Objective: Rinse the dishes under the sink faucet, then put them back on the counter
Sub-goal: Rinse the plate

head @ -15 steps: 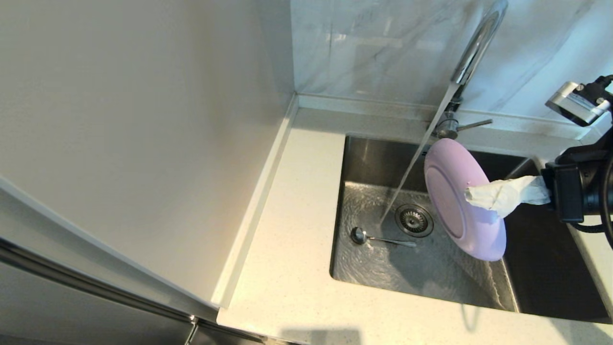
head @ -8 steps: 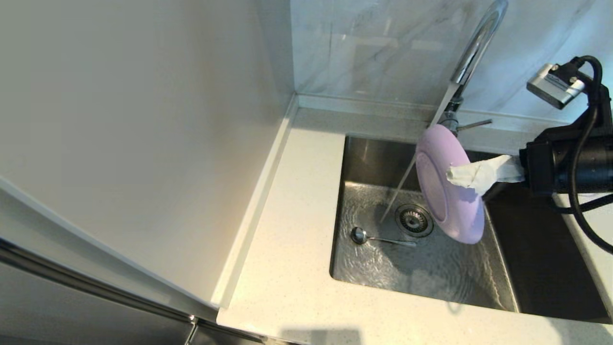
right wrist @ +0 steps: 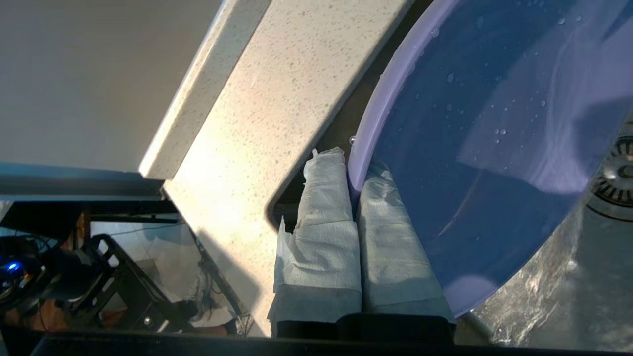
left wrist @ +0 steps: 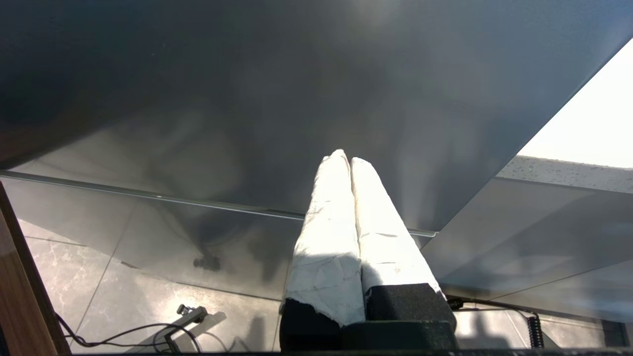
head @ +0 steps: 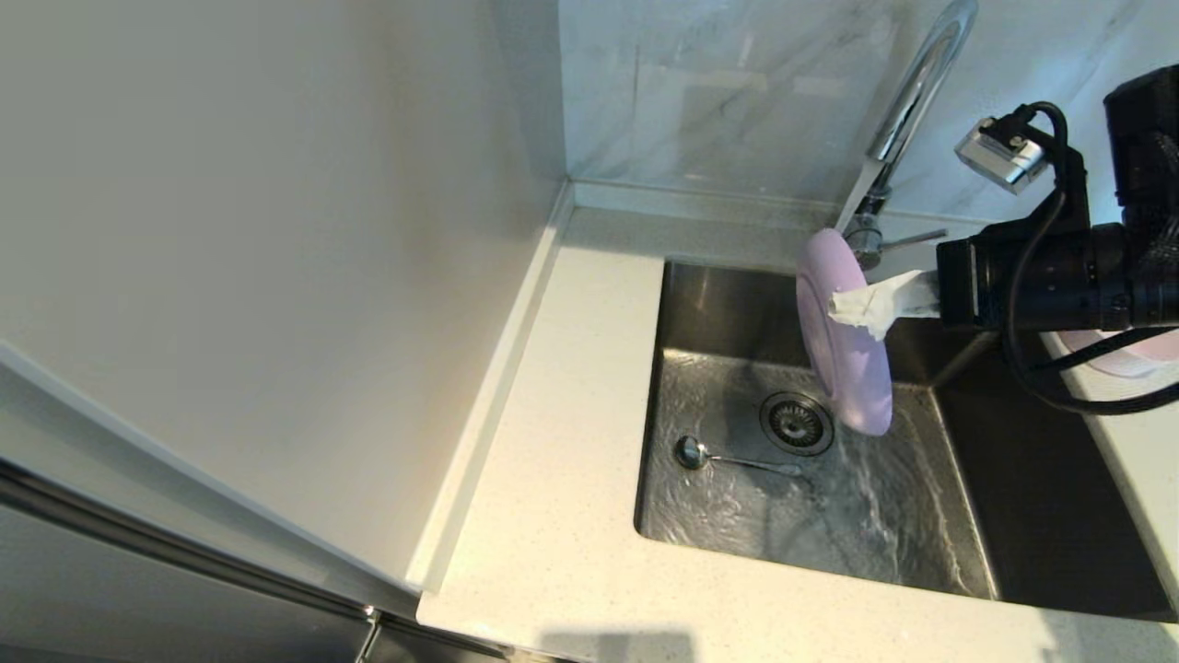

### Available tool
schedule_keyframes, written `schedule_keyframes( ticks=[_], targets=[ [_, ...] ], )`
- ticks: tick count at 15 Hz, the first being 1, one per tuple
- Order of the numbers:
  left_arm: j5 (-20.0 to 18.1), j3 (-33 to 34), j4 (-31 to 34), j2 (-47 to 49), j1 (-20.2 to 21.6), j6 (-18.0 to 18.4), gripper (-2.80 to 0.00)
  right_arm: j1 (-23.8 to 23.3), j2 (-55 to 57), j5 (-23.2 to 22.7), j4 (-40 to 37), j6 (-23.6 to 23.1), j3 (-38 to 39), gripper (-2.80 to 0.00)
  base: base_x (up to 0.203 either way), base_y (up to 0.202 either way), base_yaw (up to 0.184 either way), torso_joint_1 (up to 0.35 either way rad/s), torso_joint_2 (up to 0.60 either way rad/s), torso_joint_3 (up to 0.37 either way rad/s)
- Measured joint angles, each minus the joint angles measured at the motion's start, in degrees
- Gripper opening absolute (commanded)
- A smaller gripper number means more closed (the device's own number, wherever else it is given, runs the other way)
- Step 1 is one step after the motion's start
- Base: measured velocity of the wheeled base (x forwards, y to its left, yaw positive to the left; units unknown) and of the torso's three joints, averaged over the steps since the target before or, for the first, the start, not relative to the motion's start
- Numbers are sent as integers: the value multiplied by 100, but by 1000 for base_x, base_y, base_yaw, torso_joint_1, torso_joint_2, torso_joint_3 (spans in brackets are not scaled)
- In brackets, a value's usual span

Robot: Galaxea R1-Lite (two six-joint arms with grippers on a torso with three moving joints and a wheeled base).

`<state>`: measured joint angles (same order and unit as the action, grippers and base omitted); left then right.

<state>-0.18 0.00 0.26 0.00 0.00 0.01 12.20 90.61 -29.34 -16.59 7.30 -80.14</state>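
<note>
right hand (head: 852, 308) grips plate (head: 843, 354) under faucet (head: 907, 101)

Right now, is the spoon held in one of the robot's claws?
No, the spoon lies on the wet sink floor beside the drain, while the right gripper grips only the lilac plate.

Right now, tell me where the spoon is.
In the head view, the spoon lies on the wet floor of the sink, on its left side, just in front of the drain strainer and below-left of the plate held in the right gripper.
</note>
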Motion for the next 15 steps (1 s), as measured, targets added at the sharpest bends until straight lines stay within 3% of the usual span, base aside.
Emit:
schedule_keyframes(
  ticks=[15],
  targets=[
    [-2, 0, 1, 0, -2, -1, -280, -691, 760, 412, 2, 201, -728, -280, 0, 0, 0, 0, 0, 0]
  ],
)
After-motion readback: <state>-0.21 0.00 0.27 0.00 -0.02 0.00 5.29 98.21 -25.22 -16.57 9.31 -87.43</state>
